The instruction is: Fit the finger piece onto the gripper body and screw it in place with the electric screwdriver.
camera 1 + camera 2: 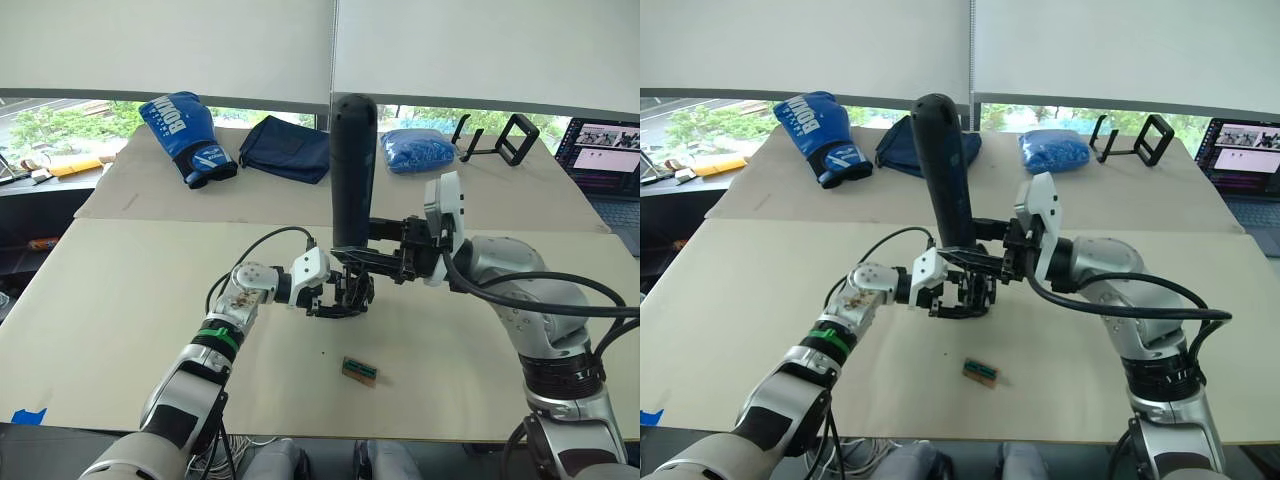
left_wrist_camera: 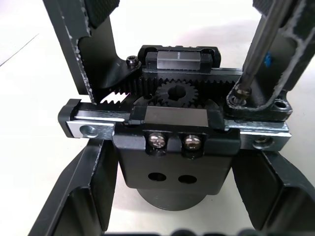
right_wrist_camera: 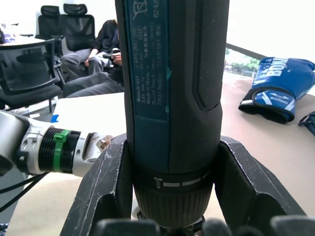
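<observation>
Two grippers meet mid-bench, above surface. Left gripper (image 1: 338,298) fingers clamp body (image 2: 174,132); right gripper (image 3: 172,196) fingers grip screwdriver (image 1: 353,170) upright. Bit (image 2: 256,54) sits in screw on finger piece (image 2: 256,101), right end of body. Keep bit square, press lightly, hold body steady.

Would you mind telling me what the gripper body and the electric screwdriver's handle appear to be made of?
The gripper body looks like matte black plastic or anodised metal, with silvery bare-metal rails and screws; the toothed racks and gear look moulded. The electric screwdriver handle seems hard dark blue plastic with a stippled, rubbery black grip panel; its bit is shiny steel.
</observation>
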Robot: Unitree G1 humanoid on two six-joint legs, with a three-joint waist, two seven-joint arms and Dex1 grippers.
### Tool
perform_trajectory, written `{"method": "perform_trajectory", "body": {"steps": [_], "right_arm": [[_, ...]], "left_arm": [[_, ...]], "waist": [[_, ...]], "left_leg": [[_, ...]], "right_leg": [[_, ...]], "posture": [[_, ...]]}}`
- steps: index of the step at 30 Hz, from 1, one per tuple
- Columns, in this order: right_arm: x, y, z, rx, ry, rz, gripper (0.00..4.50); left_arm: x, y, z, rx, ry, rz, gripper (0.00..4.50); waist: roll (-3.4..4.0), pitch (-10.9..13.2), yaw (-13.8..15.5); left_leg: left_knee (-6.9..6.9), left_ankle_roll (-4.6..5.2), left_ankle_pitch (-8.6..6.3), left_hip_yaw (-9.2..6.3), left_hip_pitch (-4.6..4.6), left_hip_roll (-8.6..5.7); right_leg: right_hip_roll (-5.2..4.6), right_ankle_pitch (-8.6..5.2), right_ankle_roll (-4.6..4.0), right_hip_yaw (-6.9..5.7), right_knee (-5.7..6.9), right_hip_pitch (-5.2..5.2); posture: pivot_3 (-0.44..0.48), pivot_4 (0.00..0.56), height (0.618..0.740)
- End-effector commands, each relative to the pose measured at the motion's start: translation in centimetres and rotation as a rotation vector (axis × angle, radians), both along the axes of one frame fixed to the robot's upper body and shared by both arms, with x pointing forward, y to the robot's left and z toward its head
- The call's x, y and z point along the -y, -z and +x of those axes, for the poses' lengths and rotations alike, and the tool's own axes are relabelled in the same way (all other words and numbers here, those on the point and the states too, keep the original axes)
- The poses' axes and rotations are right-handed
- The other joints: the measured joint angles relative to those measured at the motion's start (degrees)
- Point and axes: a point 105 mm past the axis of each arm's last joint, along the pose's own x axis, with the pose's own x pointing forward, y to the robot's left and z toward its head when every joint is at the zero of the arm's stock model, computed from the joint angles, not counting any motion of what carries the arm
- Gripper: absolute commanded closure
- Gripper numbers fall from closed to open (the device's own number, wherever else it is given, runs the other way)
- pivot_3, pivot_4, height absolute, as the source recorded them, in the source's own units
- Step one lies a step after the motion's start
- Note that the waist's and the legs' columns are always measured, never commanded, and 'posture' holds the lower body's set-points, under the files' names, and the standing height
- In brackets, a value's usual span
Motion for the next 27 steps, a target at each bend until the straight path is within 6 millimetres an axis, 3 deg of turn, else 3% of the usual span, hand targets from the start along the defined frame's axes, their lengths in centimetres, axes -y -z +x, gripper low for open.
{"method": "perform_trajectory", "body": {"steps": [1,7,15,27], "right_arm": [[-0.2,3.5,0.2,-0.124,-0.032,-0.094,2.6],[0.2,5.2,2.7,-0.181,0.086,-0.129,2.6],[0.5,6.8,2.2,-0.167,0.05,-0.193,2.6],[0.5,6.7,1.9,-0.136,0.027,-0.201,2.6]], "left_arm": [[-0.4,-0.6,0.6,0.022,-0.013,0.008,1.7],[-0.6,-1.0,0.8,0.032,-0.018,0.005,1.7],[-0.8,-1.0,0.8,0.038,-0.023,0.003,1.7],[-0.7,-1.1,0.9,0.042,-0.029,-0.001,1.7]], "waist": [[0.0,-0.11,0.0],[-0.05,-0.33,-0.04],[-0.08,-0.4,-0.03],[-0.13,-0.57,-0.01]], "left_leg": [[0.0,0.0,0.0,0.0,0.02,0.02],[0.01,0.0,0.0,-0.01,0.08,0.04],[0.01,0.0,-0.01,-0.04,0.09,0.05],[-0.01,0.02,-0.02,-0.05,0.14,0.08]], "right_leg": [[0.0,0.0,0.0,0.02,-0.01,0.02],[-0.04,0.0,-0.01,0.05,0.02,0.06],[-0.08,0.01,-0.02,0.08,0.05,0.06],[-0.15,0.02,-0.04,0.16,0.04,0.07]], "posture": [[0.0,0.15,0.74],[0.0,0.15,0.74],[0.0,0.15,0.74],[0.0,0.15,0.74]]}}
